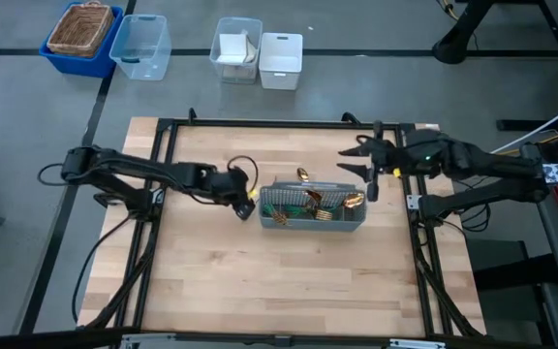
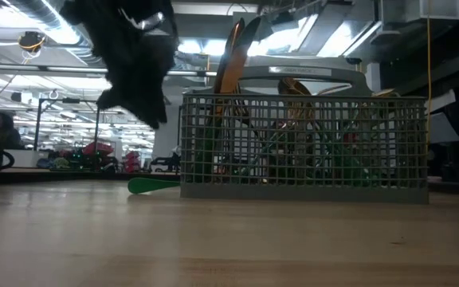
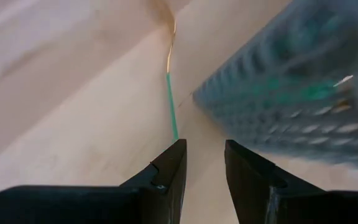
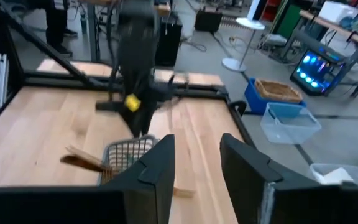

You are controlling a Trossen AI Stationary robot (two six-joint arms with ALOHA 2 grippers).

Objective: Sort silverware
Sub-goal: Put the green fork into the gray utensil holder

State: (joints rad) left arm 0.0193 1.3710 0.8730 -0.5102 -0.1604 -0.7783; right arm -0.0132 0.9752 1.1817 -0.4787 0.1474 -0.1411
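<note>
A grey mesh caddy [image 1: 313, 207] stands mid-table with several gold silverware pieces [image 1: 320, 201] upright in it, their ends sticking up above the rim [image 2: 233, 56]. One teal-handled piece [image 3: 171, 93] lies flat on the table by the caddy's far left corner, gold head [image 1: 301, 175] pointing away from my left arm. My left gripper [image 3: 204, 165] hovers open at the caddy's left end [image 1: 248, 206], slanting down over the near end of that handle; it does not touch it. My right gripper [image 4: 197, 180] is open and empty, raised high beyond the caddy's right end [image 1: 349, 163].
Black frame rails [image 1: 260, 124] border the wooden table. Beyond the far edge on the floor stand a blue bin with a woven basket [image 1: 82, 34], a clear bin [image 1: 141, 47] and two white bins [image 1: 260, 56]. Bare wood [image 1: 289, 281] spreads between the caddy and the near edge.
</note>
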